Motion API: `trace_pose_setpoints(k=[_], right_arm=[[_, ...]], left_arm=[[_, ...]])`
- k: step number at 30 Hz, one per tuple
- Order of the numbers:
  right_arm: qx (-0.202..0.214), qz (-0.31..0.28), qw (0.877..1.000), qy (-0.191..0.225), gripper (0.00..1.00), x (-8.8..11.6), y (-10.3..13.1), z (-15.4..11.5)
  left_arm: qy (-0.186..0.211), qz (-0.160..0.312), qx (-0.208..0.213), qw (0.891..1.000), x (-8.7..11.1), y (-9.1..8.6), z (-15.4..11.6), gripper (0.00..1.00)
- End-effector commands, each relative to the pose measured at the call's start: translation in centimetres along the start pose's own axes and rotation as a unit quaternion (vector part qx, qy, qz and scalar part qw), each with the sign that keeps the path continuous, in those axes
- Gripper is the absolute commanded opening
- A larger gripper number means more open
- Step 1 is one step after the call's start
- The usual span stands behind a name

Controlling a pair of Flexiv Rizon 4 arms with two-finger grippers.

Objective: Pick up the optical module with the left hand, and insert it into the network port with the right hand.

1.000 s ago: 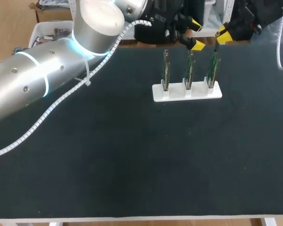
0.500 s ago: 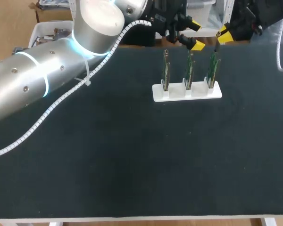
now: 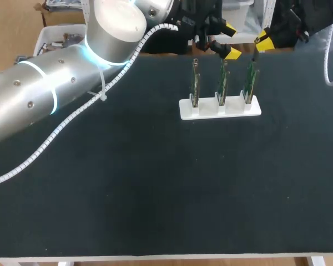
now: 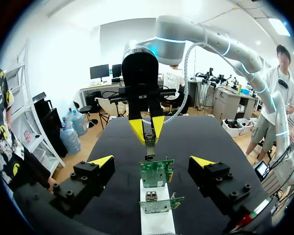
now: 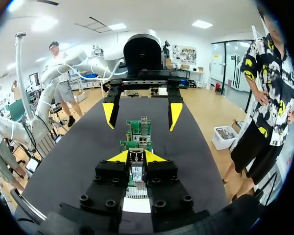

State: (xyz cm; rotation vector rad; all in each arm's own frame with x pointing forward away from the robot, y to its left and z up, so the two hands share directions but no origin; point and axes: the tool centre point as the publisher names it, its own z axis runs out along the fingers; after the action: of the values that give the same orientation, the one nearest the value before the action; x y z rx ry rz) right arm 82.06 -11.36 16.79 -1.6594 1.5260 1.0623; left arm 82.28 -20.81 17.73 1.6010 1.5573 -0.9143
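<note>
The module (image 5: 136, 172) is clamped in the right gripper (image 5: 136, 156), just above the port (image 4: 150, 158) on the board (image 4: 157, 172). Little has been shifted in the past second, so insertion is judged pending. The left gripper (image 4: 153, 161) is held wide apart.

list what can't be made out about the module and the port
- right wrist view: the module front end and the port, covered by the right gripper fingers
- head view: the module, too small, lost among those fingers
- left wrist view: whether the module touches the far board, too small
</note>
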Motion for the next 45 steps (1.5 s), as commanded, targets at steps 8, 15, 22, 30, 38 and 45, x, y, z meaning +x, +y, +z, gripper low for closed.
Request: trace_pose_setpoints(k=[8,15,22,30,38,45], right_arm=[[-0.141,0.001,0.99,-0.007,0.0,0.67,-0.63,-0.16],[-0.138,0.0,0.99,-0.01,0.0,0.75,-0.82,-0.13],[-0.131,-0.001,0.991,-0.019,0.0,0.84,-1.11,-0.05],[-0.126,0.002,0.992,-0.022,0.0,1.07,-1.23,0.08],[-0.137,-0.001,0.99,-0.033,0.0,1.22,-1.0,0.2],[-0.155,-0.007,0.987,-0.033,0.0,1.4,-0.81,0.35]], left_arm=[[-0.001,0.001,-0.003,1.0,0.06,-0.25,-0.03,1.0],[-0.001,0.001,-0.003,1.0,0.06,-0.25,-0.03,1.0],[-0.001,0.001,-0.003,1.0,0.06,-0.25,-0.03,1.0],[-0.001,0.001,-0.003,1.0,0.06,-0.25,-0.03,1.0],[-0.001,0.001,-0.003,1.0,0.06,-0.25,-0.03,1.0],[-0.001,0.001,-0.003,1.0,0.06,-0.25,-0.03,1.0]])
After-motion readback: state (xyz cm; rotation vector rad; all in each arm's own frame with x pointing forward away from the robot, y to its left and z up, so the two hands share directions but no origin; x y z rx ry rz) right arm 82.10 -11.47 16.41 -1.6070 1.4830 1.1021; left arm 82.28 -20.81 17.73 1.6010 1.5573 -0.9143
